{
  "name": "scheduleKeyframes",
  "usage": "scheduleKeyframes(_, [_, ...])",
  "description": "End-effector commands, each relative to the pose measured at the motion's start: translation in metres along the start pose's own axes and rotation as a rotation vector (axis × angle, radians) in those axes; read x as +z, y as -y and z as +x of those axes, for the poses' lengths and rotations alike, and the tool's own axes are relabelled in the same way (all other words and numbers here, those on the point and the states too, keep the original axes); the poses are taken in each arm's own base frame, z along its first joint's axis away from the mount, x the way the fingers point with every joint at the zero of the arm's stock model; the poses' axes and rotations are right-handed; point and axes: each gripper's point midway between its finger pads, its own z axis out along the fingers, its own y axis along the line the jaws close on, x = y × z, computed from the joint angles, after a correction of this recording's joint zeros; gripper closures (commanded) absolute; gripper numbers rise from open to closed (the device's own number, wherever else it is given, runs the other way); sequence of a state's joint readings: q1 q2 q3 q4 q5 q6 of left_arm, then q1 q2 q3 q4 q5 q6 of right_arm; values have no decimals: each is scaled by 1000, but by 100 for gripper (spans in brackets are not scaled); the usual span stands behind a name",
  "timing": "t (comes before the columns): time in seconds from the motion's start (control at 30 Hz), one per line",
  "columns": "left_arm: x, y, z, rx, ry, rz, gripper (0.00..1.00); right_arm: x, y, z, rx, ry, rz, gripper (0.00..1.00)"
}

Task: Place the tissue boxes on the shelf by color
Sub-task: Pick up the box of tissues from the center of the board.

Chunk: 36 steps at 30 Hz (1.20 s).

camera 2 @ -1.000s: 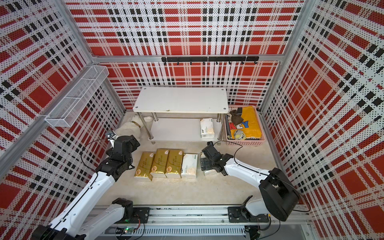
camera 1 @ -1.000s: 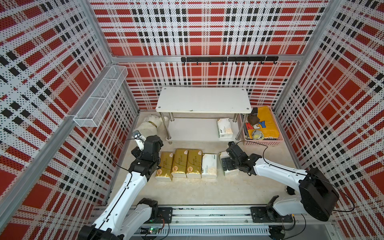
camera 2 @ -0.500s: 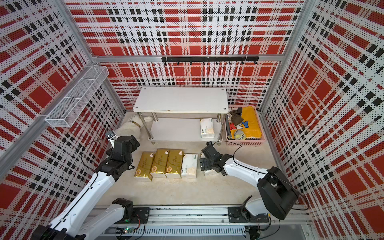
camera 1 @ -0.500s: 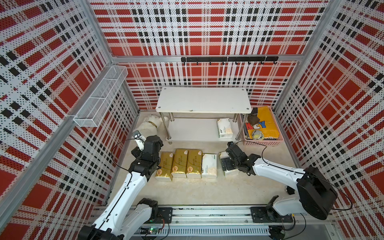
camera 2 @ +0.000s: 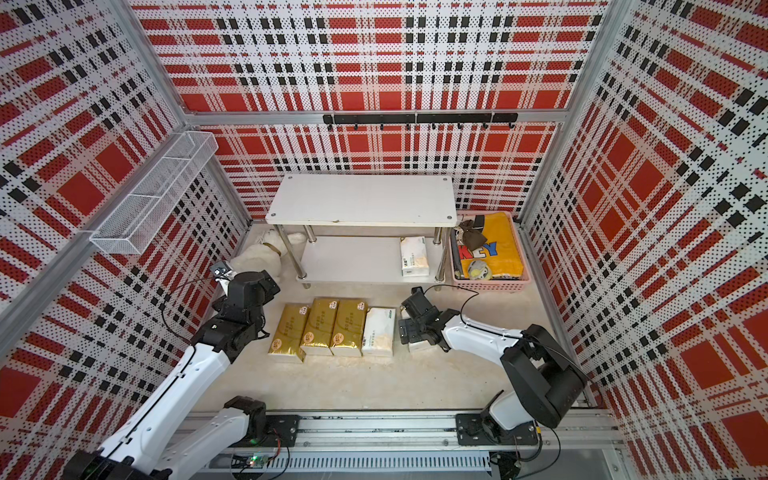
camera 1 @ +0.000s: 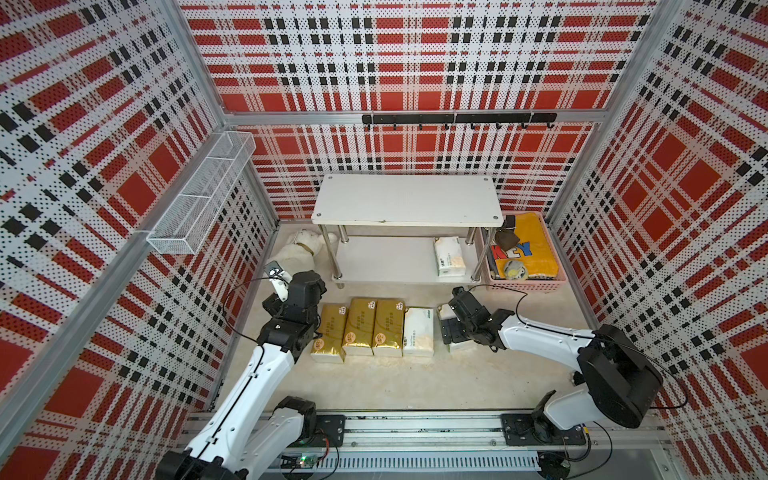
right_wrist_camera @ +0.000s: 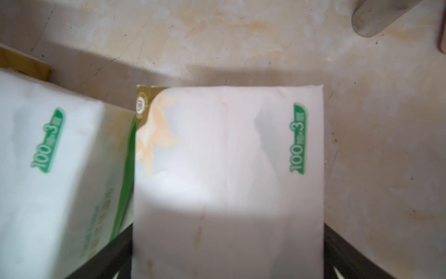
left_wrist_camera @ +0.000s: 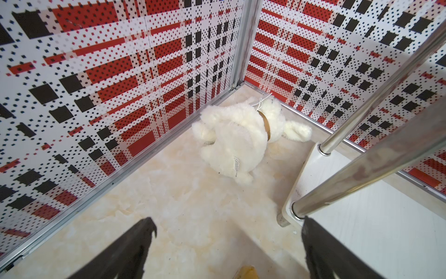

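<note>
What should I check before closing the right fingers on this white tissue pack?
1. Right gripper open, one finger on each side of the white pack: ok.
2. Pack lying flat on the floor: ok.
3. Neighbouring white pack free of the near finger: cannot tell; they look very close.
4. Bare room on the lower shelf board beside the shelved white pack: ok.
5. Left gripper open, empty, over by the plush toy: ok.
</note>
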<state>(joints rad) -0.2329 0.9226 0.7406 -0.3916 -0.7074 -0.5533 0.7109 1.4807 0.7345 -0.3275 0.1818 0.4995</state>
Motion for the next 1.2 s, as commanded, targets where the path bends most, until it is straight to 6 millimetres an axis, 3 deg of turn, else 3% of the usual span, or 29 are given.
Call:
scheduleKeyframes(0.0, [0,-2,3,4,1,-6,0,8,-1,10,9,-32,-14,0])
scheduleKeyframes(0.1, [-1,-2,3,3,4,-7,0,9,-2,12,11,-38,-20,1])
scheduleKeyframes(0.33, [-2,-3,1,-1,8,-6,0,3,3,9,20,-21,-2,15])
scheduleKeyframes(0.6, [-1,-2,2,2,4,-4,0,-13,4,-2,39,10,1,16])
scheduleKeyframes(0.83, [-1,-2,1,0,6,-7,0,-41,0,-28,41,67,-9,16])
scheduleKeyframes(1.17, [-1,-1,-1,-4,5,-11,0,-78,-15,-83,60,172,-40,17])
